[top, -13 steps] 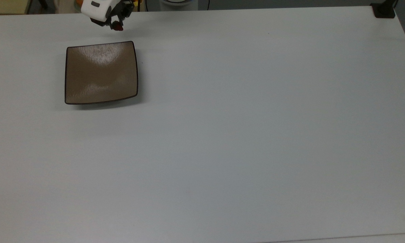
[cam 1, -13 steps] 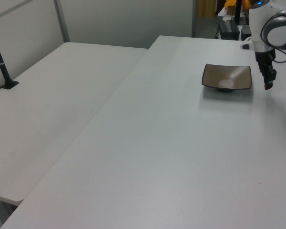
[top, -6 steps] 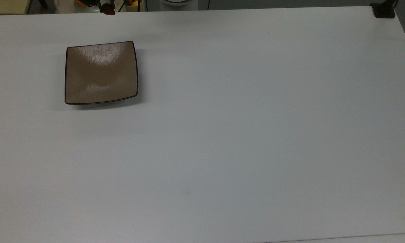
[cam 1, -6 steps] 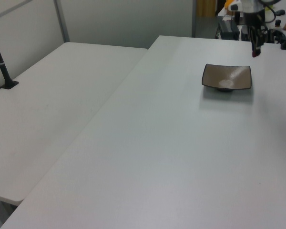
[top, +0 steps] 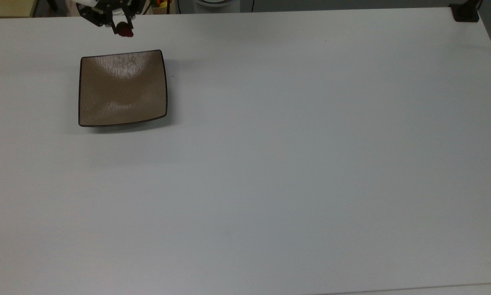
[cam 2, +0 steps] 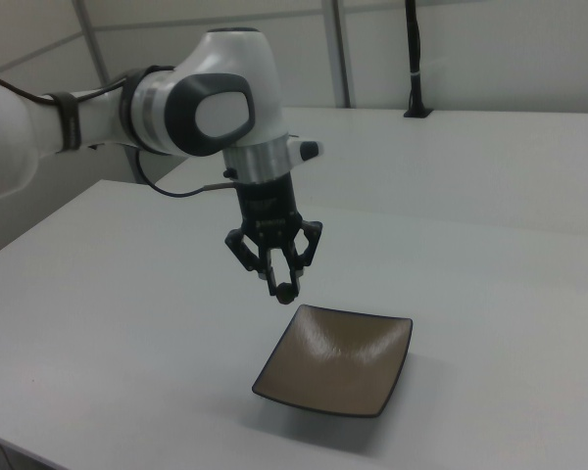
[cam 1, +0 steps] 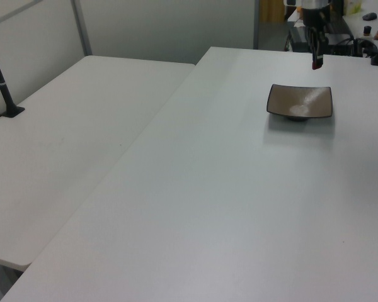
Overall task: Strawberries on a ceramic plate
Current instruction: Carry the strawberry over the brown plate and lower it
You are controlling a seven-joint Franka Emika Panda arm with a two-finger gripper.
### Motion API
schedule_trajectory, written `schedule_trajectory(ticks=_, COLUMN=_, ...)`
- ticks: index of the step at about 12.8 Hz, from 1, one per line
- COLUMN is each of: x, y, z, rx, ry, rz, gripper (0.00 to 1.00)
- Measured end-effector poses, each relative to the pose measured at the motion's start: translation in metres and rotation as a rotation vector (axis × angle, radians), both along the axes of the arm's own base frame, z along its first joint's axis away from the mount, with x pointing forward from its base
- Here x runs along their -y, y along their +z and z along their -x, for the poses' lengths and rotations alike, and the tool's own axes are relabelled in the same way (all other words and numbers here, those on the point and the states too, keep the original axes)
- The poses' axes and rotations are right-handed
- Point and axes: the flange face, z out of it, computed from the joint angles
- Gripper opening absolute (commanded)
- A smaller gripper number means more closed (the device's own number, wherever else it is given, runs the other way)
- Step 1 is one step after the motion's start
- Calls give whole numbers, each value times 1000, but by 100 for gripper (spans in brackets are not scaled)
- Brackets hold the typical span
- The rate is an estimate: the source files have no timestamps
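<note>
I see the claw (top: 124,29) cut by the top view's upper edge; the strawberry (cam 1: 315,65) is too small to make out.

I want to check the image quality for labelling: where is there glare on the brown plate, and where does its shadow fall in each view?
Top view: the ceramic plate has a pale glare patch near its upper edge, and a soft shadow along its lower and right edges. Left view: a white highlight sits on the plate's middle, shadow on the table in front. Right view: a faint streak of shine, dark shadow beneath the near rim.
</note>
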Motion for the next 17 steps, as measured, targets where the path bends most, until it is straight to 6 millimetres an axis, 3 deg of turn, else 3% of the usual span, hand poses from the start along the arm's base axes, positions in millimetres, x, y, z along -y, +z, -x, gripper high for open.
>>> schedule_trajectory(ticks=4, x=13, y=-36, z=-27, rx=31, ry=-5, rz=7, gripper=0)
schedule_trajectory(ticks=8, x=22, y=-81, z=-39, rx=-21, ry=-14, rz=0, gripper=0)
schedule_trajectory(ticks=12, x=22, y=-112, z=-49, rx=-20, ry=-6, rz=0, gripper=1)
schedule_trajectory(ticks=14, x=23, y=-130, z=-55, rx=-16, ry=-1, rz=1, gripper=7)
schedule_trajectory(ticks=15, x=23, y=-136, z=-57, rx=-16, ry=0, rz=1, gripper=14)
schedule_trajectory(ticks=16, x=23, y=-140, z=-58, rx=-18, ry=1, rz=1, gripper=34)
schedule_trajectory(ticks=17, x=23, y=-144, z=-59, rx=-23, ry=2, rz=0, gripper=68)
